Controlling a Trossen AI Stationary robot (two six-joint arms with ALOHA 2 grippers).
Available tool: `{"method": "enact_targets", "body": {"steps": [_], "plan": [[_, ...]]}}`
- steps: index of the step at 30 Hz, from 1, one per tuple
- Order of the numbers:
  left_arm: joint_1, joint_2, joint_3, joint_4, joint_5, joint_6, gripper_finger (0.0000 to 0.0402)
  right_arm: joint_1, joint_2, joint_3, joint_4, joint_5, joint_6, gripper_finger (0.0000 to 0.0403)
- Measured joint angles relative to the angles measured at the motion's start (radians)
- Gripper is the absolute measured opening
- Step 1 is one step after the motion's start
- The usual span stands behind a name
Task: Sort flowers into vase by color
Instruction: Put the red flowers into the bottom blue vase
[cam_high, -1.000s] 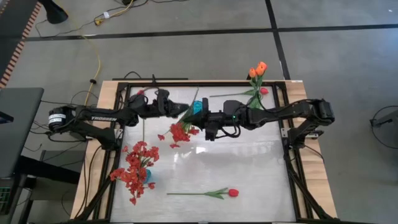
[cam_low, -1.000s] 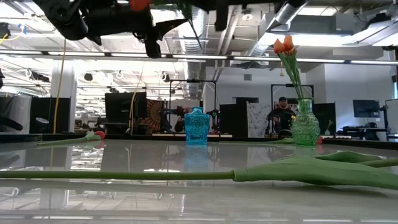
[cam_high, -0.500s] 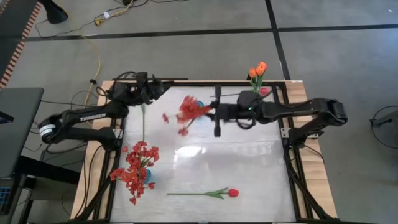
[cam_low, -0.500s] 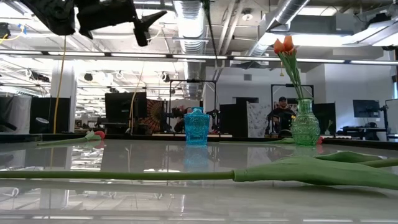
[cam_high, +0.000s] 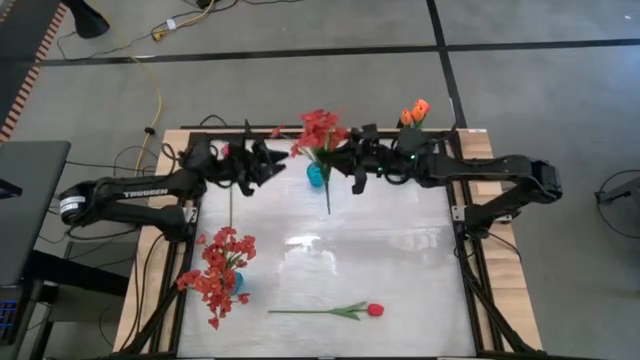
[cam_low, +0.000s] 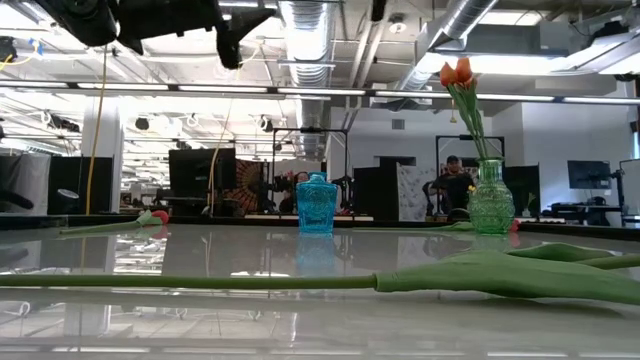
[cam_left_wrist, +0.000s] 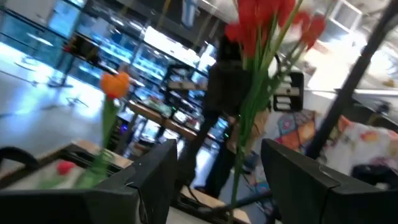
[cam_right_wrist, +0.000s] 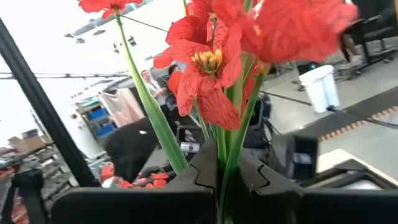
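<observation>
A bushy spray of red blossoms (cam_high: 319, 128) on green stems is up in the air over the blue vase (cam_high: 315, 176), with my right gripper (cam_high: 336, 162) shut on it. To its left my left gripper (cam_high: 277, 166) stands open (cam_left_wrist: 214, 180), with nothing between its fingers, facing the spray (cam_left_wrist: 264, 25). Orange tulips (cam_high: 414, 111) stand in the green vase (cam_low: 490, 198) at the far right. A second red spray (cam_high: 217, 266) stands in another blue vase at the near left. A red-pink tulip (cam_high: 374, 310) lies flat near the front edge. My right gripper pinches the spray's bundled green stems (cam_right_wrist: 224, 154) between its two fingers (cam_right_wrist: 202, 171), just below the blossoms. The fingers come about level from the table's right and lie across the stems. The spray is lifted clear, blossoms up, and its stem end (cam_high: 327, 207) hangs free.
Another tulip (cam_high: 228, 150) lies at the far left of the table, its stem running toward the near edge. In the low view the front tulip's stem and leaves (cam_low: 470, 272) stretch across the foreground. Between the vases the white tabletop (cam_high: 400, 260) is bare.
My right gripper has risen and gone toward the far edge with the red spray, rolling its wrist; the spray has swung from blossoms pointing near-left to blossoms up. My left gripper has drawn off to the left, away from the spray, and has rolled.
</observation>
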Motion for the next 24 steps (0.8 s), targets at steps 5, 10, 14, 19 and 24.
{"method": "enact_targets", "body": {"steps": [5, 10, 14, 19, 24], "plan": [[-0.106, 0.072, 0.0, 0.06, -0.044, 0.008, 0.022, 0.022, 0.08, 0.0, 0.153, -0.004, 0.003, 0.0042], [-0.161, 0.106, 0.0, 0.062, -0.091, 0.015, 0.022, 0.027, 0.125, 0.001, 0.25, -0.004, 0.042, 0.0042], [-0.189, 0.108, 0.0, 0.068, -0.125, 0.025, 0.022, 0.025, 0.154, 0.002, 0.248, -0.003, 0.078, 0.0042], [-0.213, 0.108, 0.0, 0.066, -0.156, 0.061, 0.022, 0.027, 0.211, 0.002, 0.329, 0.0, 0.094, 0.0042], [-0.216, 0.109, 0.0, 0.03, -0.176, 0.057, 0.022, 0.024, 0.257, 0.002, 0.378, 0.0, 0.151, 0.0042]]}}
